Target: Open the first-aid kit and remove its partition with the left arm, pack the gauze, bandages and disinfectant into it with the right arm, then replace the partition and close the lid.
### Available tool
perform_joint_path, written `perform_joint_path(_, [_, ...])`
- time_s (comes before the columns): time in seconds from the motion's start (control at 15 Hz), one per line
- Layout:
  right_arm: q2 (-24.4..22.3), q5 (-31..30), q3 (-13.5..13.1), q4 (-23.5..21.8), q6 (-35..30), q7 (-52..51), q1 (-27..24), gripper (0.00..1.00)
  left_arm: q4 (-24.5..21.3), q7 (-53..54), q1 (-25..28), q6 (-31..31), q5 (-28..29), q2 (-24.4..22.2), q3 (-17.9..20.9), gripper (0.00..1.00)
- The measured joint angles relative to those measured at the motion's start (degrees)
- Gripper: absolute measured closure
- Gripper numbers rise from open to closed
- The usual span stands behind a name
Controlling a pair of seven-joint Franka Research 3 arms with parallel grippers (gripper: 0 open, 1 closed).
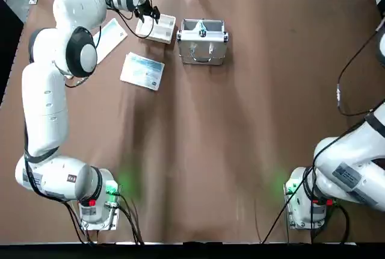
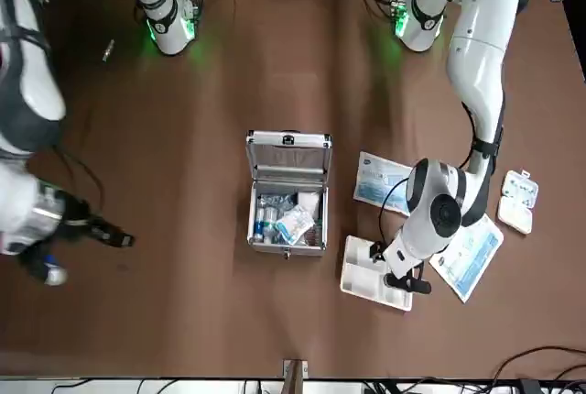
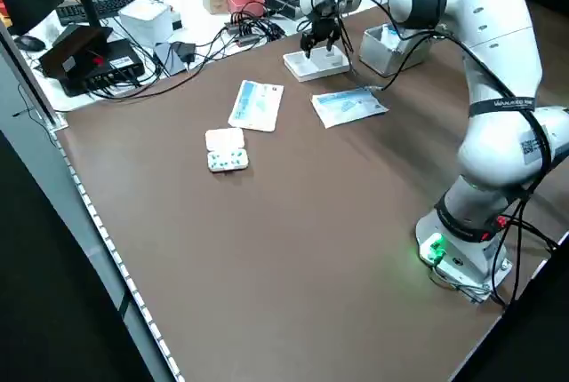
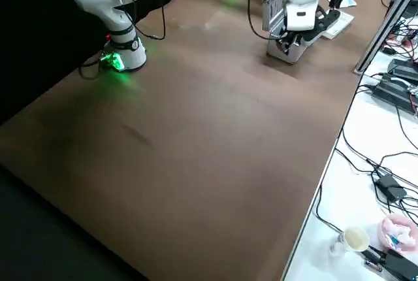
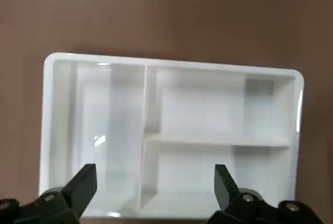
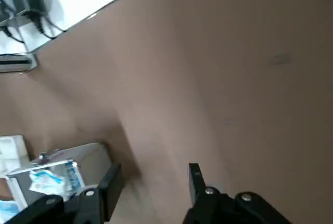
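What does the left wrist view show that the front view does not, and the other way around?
Only the left wrist view shows the inner walls of the cream-white plastic partition tray, dividing it into empty compartments. Only the front view shows the open silver metal first-aid case with packed supplies, flat white-and-blue packets and a small white pill box nearby. Both show the left hand open over the tray, which lies on the brown table.

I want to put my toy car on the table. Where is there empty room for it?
The big brown stretch of table between the open first-aid kit and the two arm bases is bare. It is crowded beside the kit, where the left claw hangs open over the partition, next to packets.
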Motion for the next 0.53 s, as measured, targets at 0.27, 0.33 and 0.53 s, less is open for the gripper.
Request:
perform_joint_path(0.27, [-2.7,0.0,0.1,0.0,-1.6,-4.5,-4.8,0.38,0.0,0.0,-0.2,2.1,0.0,1.9,0.0,0.02])
perform_joint_path(0.33, [-3.3,-0.1,0.1,0.0,-2.0,-5.1,-5.4,0.38,0.0,0.0,-0.2,2.1,0.0,2.0,0.0,0.02])
perform_joint_path(0.53, [-5.0,-0.2,0.1,0.0,-3.6,-7.2,-6.7,0.29,0.1,0.0,-0.2,2.1,0.0,2.0,0.1,0.10])
